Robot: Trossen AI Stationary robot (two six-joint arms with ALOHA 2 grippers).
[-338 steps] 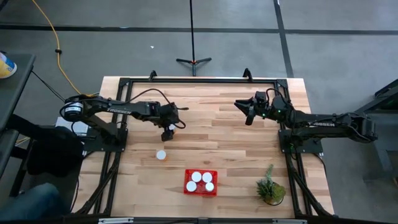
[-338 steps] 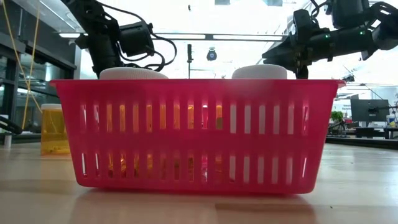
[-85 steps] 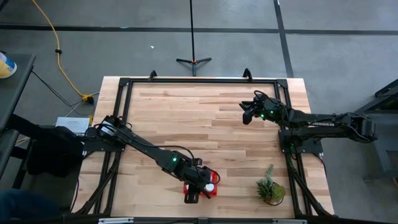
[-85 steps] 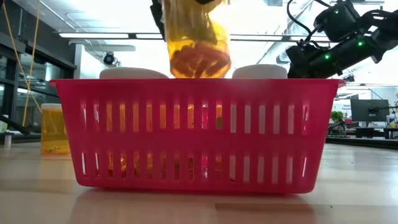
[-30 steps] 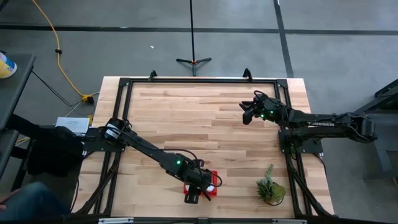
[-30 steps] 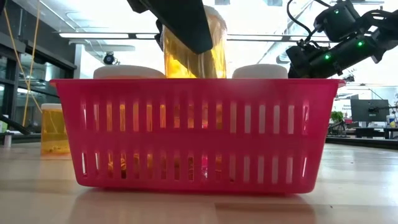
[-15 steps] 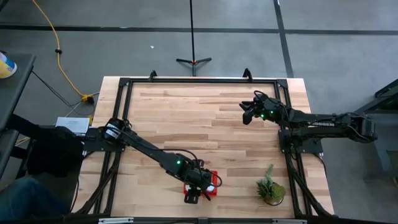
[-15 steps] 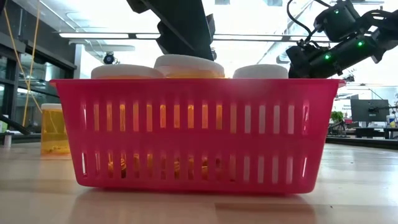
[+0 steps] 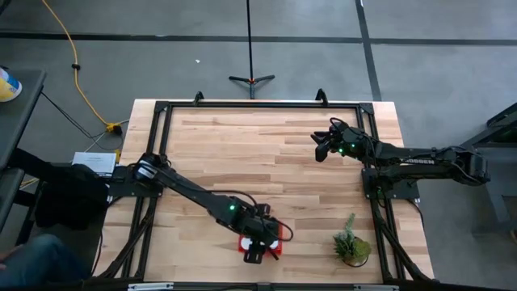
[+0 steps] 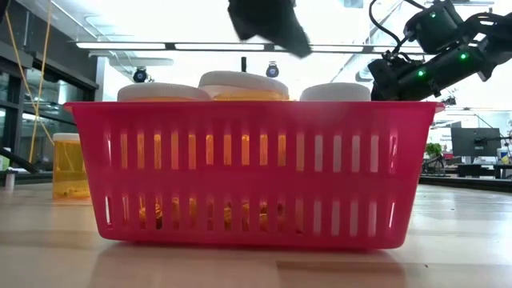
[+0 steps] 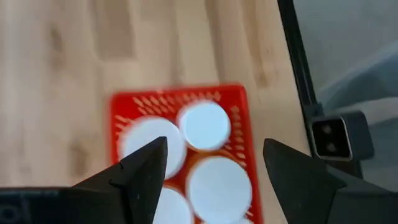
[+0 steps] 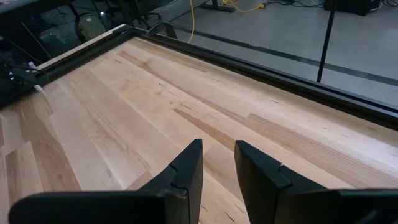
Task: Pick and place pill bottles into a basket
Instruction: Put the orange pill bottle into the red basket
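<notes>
The red mesh basket (image 10: 256, 168) stands near the table's near edge, and its rim shows in the left wrist view (image 11: 180, 93). Several white-capped pill bottles stand upright in it; their caps (image 11: 204, 124) (image 10: 244, 80) reach just above the rim. My left gripper (image 11: 214, 168) hangs open and empty a little above the basket (image 9: 245, 241), covering most of it in the high view. My right gripper (image 9: 319, 147) hovers over the far right of the table, its fingers (image 12: 186, 168) a narrow gap apart and empty.
A small green potted plant (image 9: 351, 242) stands to the right of the basket. In the low view an amber bottle with a pale cap (image 10: 70, 166) shows beyond the basket's left side; I cannot find it in the high view. Bare wood (image 9: 258, 153) lies between the arms.
My left gripper has lowered an amber pill bottle into the basket among the others, let go of it and risen straight up. The bottle now stands upright with its cap and a little of its amber body above the rim.
</notes>
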